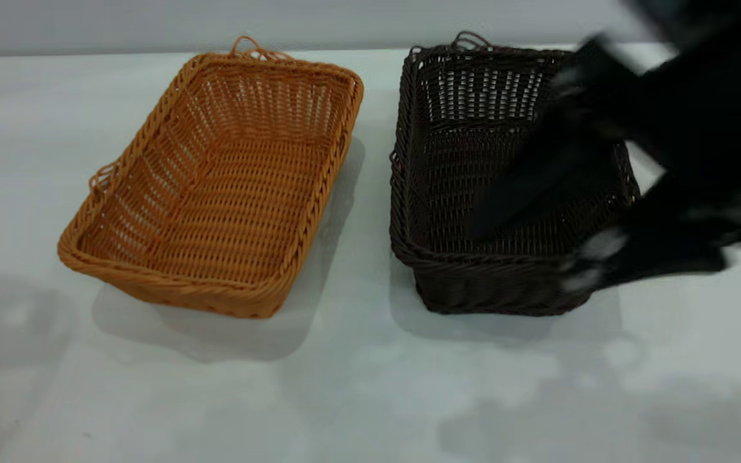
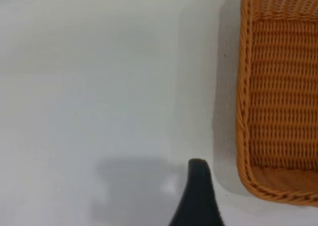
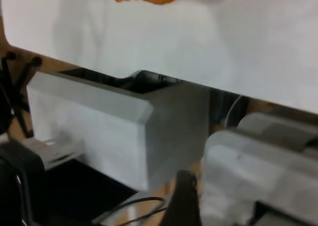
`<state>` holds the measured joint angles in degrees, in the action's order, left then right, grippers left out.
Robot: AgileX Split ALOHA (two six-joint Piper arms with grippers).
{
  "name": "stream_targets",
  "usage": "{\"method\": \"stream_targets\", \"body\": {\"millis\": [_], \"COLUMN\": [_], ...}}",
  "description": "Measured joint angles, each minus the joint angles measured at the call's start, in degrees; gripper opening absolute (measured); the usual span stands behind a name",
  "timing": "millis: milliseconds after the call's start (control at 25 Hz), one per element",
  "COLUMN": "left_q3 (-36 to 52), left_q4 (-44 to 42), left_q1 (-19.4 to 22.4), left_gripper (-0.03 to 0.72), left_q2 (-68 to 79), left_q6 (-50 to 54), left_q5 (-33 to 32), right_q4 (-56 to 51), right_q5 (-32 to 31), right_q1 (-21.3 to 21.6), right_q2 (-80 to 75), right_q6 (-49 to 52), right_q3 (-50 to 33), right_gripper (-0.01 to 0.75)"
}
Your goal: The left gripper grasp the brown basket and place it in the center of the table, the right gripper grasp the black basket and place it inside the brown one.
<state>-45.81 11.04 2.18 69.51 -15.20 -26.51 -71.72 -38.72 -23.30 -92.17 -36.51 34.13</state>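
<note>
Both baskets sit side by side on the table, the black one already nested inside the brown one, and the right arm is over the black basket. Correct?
Not quite. In the exterior view the black basket is not nested: it stands on the table beside the brown basket, apart from it with bare tabletop between them. The rest holds: the right gripper is over the black basket.

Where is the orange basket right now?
In the exterior view, the brown basket sits on the table, left of centre, beside the black basket but not touching it.
</note>
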Motion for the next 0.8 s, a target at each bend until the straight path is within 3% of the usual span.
{"method": "stream_targets", "body": {"millis": [320, 520, 800], "left_q3": [-0.6, -0.6, -0.6], "left_q4": [0.0, 0.5, 2.6], "left_q1": [0.0, 0.0, 0.0], "left_gripper": [0.54, 0.54, 0.54], "left_q2": [1.4, 1.4, 1.6], "left_q6": [-0.2, -0.2, -0.2], "left_q5": [0.9, 0.9, 0.8], "right_q4": [-27.2, -29.8, -30.3], "right_q5": [1.2, 2.3, 11.5], "right_q1": [-0.8, -0.8, -0.8], "right_q2": [-18.6, -24.9, -26.4], "right_q6": [8.3, 14.3, 22.2], "right_q3": [2.5, 6.6, 10.5], "right_gripper": [0.594, 0.594, 0.594]}}
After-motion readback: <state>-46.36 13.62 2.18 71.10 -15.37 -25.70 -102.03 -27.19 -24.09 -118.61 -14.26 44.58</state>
